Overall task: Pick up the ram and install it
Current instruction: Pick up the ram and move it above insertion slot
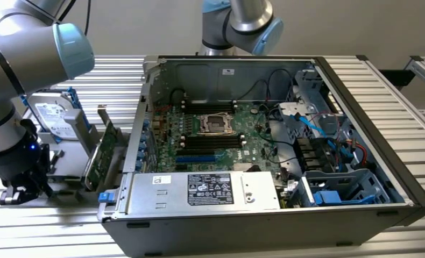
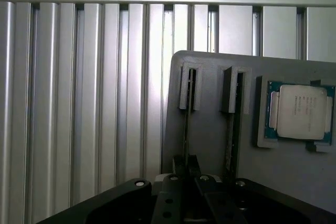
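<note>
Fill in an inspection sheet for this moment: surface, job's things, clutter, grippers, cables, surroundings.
Surface: slatted aluminium table carrying an open computer case and a grey holder plate.
Job's things: the ram stands edge-on in a slot of the holder plate; black motherboard slots lie inside the case.
Clutter: hard drive, expansion card, processor chip on the plate.
Grippers: gripper low over the holder plate, fingers closed on the ram.
Cables: blue cables inside the case.
Surroundings: second arm beyond the case.
</note>
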`<state>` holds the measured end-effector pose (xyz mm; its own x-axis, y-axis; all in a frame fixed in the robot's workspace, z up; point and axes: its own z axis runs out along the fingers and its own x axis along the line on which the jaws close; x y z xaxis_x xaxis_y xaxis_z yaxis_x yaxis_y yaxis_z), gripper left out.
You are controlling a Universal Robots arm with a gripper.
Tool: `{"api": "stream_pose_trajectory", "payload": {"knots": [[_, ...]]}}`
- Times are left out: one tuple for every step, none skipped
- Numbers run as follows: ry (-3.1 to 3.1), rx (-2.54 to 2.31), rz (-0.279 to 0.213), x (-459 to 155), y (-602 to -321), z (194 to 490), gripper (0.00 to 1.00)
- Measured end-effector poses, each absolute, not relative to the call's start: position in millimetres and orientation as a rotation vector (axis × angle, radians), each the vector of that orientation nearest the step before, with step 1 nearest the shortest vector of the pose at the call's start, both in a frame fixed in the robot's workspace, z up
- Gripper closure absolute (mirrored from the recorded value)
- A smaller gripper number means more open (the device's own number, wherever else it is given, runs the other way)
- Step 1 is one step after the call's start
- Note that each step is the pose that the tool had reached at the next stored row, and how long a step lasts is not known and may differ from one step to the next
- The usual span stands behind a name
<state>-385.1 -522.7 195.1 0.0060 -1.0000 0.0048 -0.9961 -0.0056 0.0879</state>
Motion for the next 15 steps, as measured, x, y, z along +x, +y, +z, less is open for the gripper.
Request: {"api": "stream_pose_trajectory", "payload": {"knots": [[-2.168, 2.180, -0.090, -385.2, -522.7, 195.1, 0.86], [-2.168, 2.180, -0.090, -385.1, -522.7, 195.1, 0.86], [-2.168, 2.180, -0.090, -385.1, -522.7, 195.1, 0.86], [-2.168, 2.180, -0.090, -385.1, -522.7, 195.1, 0.86], [-2.168, 2.180, -0.090, -385.2, -522.7, 195.1, 0.86], [-2.168, 2.180, -0.090, -385.2, -522.7, 195.1, 0.86], [-2.168, 2.180, -0.090, -385.1, -522.7, 195.1, 0.86], [-2.168, 2.180, -0.090, -385.1, -522.7, 195.8, 0.86], [-2.168, 2.180, -0.090, -385.2, -522.7, 197.8, 0.86], [-2.168, 2.180, -0.091, -385.2, -522.7, 201.8, 0.86], [-2.167, 2.180, -0.091, -385.2, -522.7, 206.4, 0.86], [-2.167, 2.180, -0.091, -385.2, -522.7, 210.9, 0.86], [-2.167, 2.180, -0.091, -385.2, -522.7, 215.4, 0.86], [-2.167, 2.179, -0.092, -385.2, -522.7, 220.0, 0.86], [-2.167, 2.179, -0.092, -385.2, -522.7, 224.5, 0.86]]}}
